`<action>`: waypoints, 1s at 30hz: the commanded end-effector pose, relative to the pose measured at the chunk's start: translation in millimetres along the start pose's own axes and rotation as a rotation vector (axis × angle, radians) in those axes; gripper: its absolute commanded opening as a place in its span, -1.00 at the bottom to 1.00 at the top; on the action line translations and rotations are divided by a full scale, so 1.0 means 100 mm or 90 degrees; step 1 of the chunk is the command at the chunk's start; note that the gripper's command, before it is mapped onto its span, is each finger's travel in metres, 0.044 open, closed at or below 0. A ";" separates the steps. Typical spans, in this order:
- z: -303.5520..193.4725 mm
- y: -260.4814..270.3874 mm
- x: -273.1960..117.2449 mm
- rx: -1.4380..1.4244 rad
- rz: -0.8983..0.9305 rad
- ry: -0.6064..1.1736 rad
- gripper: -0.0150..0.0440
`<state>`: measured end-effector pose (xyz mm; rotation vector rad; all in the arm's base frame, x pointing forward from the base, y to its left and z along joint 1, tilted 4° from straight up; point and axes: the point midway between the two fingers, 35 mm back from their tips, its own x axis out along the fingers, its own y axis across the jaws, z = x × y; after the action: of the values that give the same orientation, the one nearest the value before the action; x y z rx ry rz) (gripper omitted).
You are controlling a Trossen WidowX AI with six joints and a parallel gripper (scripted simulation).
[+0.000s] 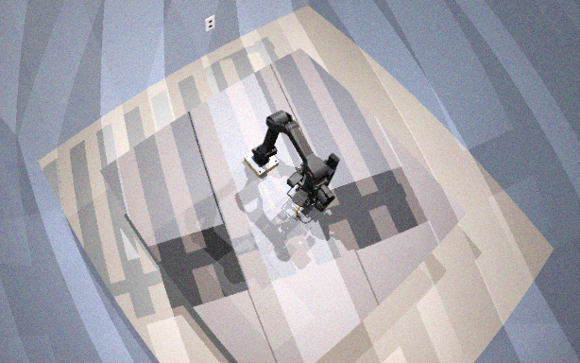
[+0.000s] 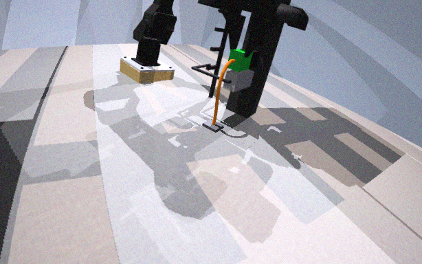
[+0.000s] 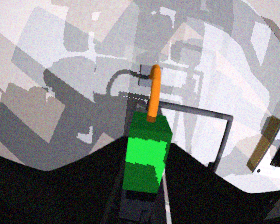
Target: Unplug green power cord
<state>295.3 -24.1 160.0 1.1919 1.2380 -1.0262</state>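
The green plug (image 2: 240, 59) sits upper centre in the exterior view, lifted well above the table and pinched in the gripper (image 2: 242, 69), whose jaws are clamped on it. A grey block (image 2: 240, 80) hangs directly beneath the green one, touching it; whether that is the plug's lower body or part of the power strip cannot be told. In the wrist view the green plug (image 3: 147, 153) fills the centre of the frame, lying straight along the gripper's line of sight, its long axis pointing away from the camera.

From the plug's far face an orange cord (image 2: 218, 90) arcs out and drops to a small flat grey plate (image 2: 213, 126) on the table, below and slightly left of the plug in the exterior view. In the wrist view the orange cord (image 3: 153, 91) runs straight up the frame from the plug's top edge.

The relation that matters: the plug lies between the fingers along the gripper's own axis, with the cord leaving on the far side. Opening the jaws would likely let the plug fall toward the plate below, so the arm should probably back away opposite the cord.

In the top view the arm (image 1: 294, 142) reaches from its tan base mount (image 1: 261, 164) toward lower right, the gripper just right of frame centre.
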 end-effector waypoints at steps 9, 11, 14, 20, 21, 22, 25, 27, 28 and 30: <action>0.11 0.02 0.00 -0.001 0.002 -0.001 -0.49; 0.14 0.02 0.00 0.000 0.002 -0.001 -0.49; 0.19 0.03 -0.01 0.000 0.002 -0.002 -0.49; 0.29 0.03 -0.01 0.000 0.001 -0.003 -0.49; 0.30 0.03 -0.01 0.000 0.001 -0.003 -0.49; 0.32 0.03 -0.01 0.000 0.001 -0.003 -0.49; 0.37 0.02 -0.02 0.000 0.001 -0.003 -0.49; 0.40 0.02 -0.02 0.000 0.001 -0.004 -0.49; 0.42 0.02 -0.02 0.000 0.001 -0.004 -0.49; 0.45 0.01 -0.03 0.000 0.000 -0.004 -0.49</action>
<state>298.4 -28.6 157.6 1.2127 1.3388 -0.9457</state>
